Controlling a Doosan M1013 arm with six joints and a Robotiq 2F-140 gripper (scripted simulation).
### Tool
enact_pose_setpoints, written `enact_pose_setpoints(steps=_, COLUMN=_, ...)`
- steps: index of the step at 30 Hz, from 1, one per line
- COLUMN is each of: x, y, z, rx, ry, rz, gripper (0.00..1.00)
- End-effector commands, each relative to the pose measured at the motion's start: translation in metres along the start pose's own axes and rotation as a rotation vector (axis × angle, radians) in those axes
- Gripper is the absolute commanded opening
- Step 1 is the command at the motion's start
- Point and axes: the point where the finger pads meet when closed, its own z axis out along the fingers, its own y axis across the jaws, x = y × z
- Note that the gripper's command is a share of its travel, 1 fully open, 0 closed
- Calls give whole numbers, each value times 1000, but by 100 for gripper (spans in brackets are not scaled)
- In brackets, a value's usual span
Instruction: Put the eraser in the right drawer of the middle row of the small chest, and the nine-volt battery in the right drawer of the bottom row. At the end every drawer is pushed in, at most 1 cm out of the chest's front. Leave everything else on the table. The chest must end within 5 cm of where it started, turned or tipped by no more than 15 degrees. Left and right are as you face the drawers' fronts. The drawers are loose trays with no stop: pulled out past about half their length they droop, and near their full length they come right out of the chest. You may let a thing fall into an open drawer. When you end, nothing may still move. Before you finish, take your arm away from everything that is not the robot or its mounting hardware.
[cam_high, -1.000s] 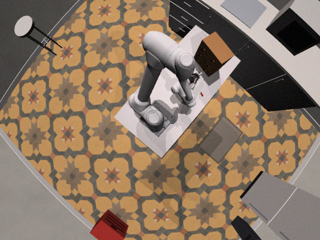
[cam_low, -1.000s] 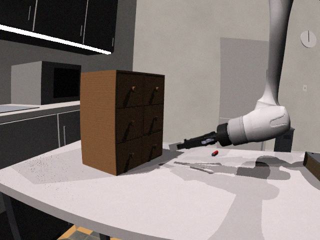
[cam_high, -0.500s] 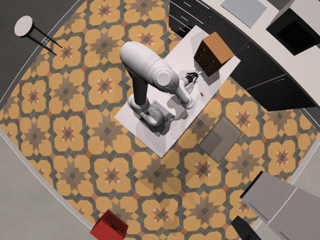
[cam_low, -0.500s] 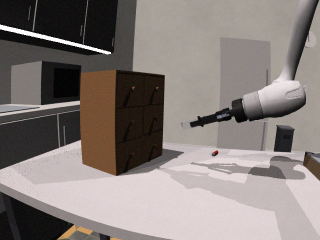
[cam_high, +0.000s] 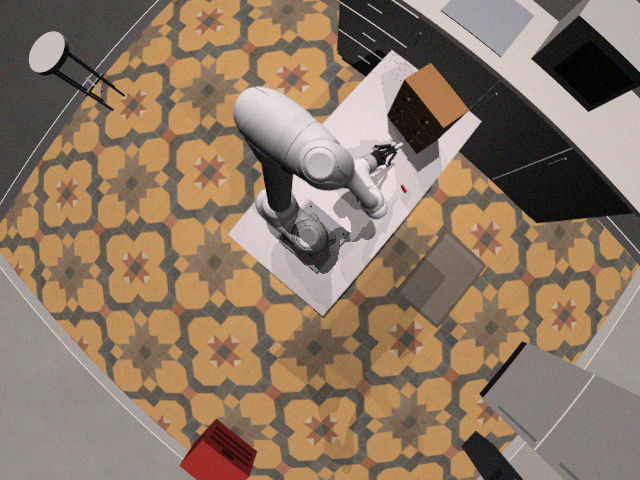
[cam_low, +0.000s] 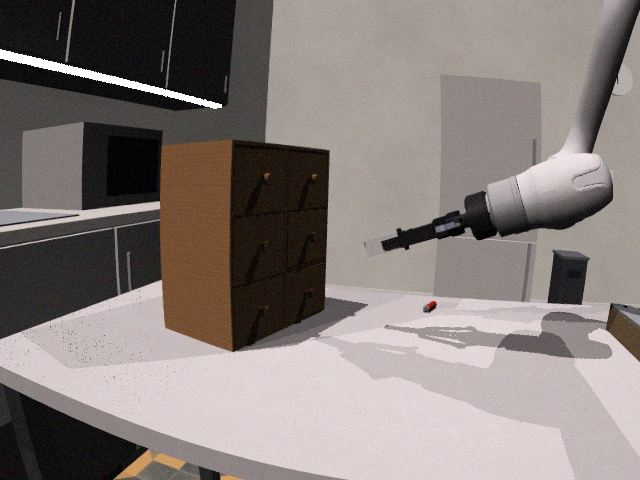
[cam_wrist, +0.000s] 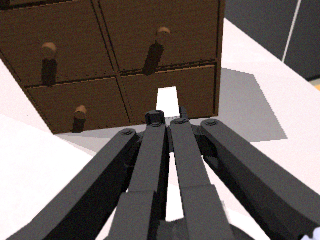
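Observation:
The small brown chest (cam_high: 436, 95) (cam_low: 196, 237) stands upright on the table (cam_high: 323, 294) (cam_low: 232, 403). Its six drawers look pushed in or nearly so, including the middle right drawer (cam_low: 299, 250) (cam_wrist: 200, 42) and the bottom right drawer (cam_low: 317, 297) (cam_wrist: 197, 95). My gripper (cam_high: 397, 146) (cam_low: 381, 245) (cam_wrist: 168, 101) is shut, with pale tips reaching ahead of its dark fingers. It hangs above the table in front of the chest's right column, apart from the fronts. I see neither the eraser nor the nine-volt battery; the drawers' insides are hidden.
A small red cylinder (cam_high: 403, 188) (cam_low: 430, 306) with a grey end lies on the table, to the right of the chest's front. The arm's base stands at the table's other end. A kitchen counter (cam_low: 111, 214) with a microwave runs behind the chest.

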Motion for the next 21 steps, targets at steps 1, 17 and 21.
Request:
enact_pose_setpoints(steps=1, x=0, y=0, z=-1, rx=0, ry=-7, rz=0, gripper=0)
enact_pose_setpoints(steps=17, x=6, y=0, z=-13, rx=0, ry=-121, rz=0, gripper=0)
enact_pose_setpoints(steps=21, x=8, y=0, z=-19, rx=0, ry=-178, rz=0, gripper=0)
